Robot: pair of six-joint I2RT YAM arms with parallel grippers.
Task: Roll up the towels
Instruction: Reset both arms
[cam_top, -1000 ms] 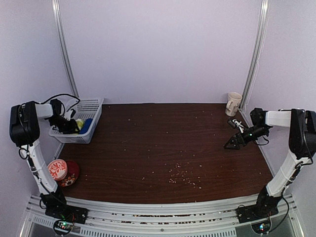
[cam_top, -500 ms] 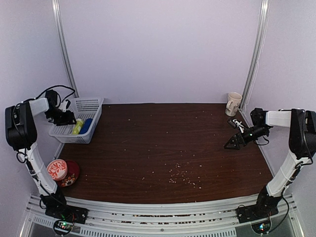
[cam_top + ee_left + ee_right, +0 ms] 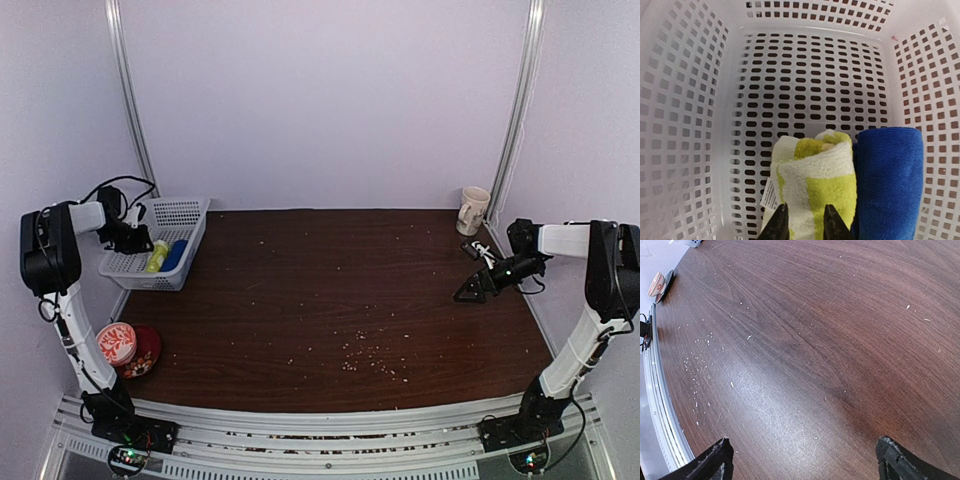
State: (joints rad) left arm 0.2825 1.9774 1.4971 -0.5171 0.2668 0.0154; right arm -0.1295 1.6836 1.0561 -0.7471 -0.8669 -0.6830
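1. Left end effector point(image 3: 133, 241) has risen a little over the white basket point(image 3: 186, 214), still above the near end of the yellow-green roll; the right arm has not shifted.
2. Both towels lie inside the basket, rolled and touching side by side. The yellow-green towel point(image 3: 815, 175) is looped terry with pale white bands and a small tag at its left side. The blue towel point(image 3: 890, 180), to its right against the basket wall, is a plain, tight cylinder.
3. The basket is thin white plastic, its floor and walls pierced with slots and square holes. The half of it beyond the rolls is bare.
4. In the left wrist view the fingertips sit just above the yellow-green roll's near end with only a narrow gap between them – whether they pinch cloth I cannot tell.
5. The right end effector point(image 3: 805, 465) is spread wide and grips nothing, well away from the basket across the bench point(image 3: 340, 280).
6. That bench is dark wood grain, scuffed – pale crumbs point(image 3: 370, 355) are scattered far from the basket toward the near edge.
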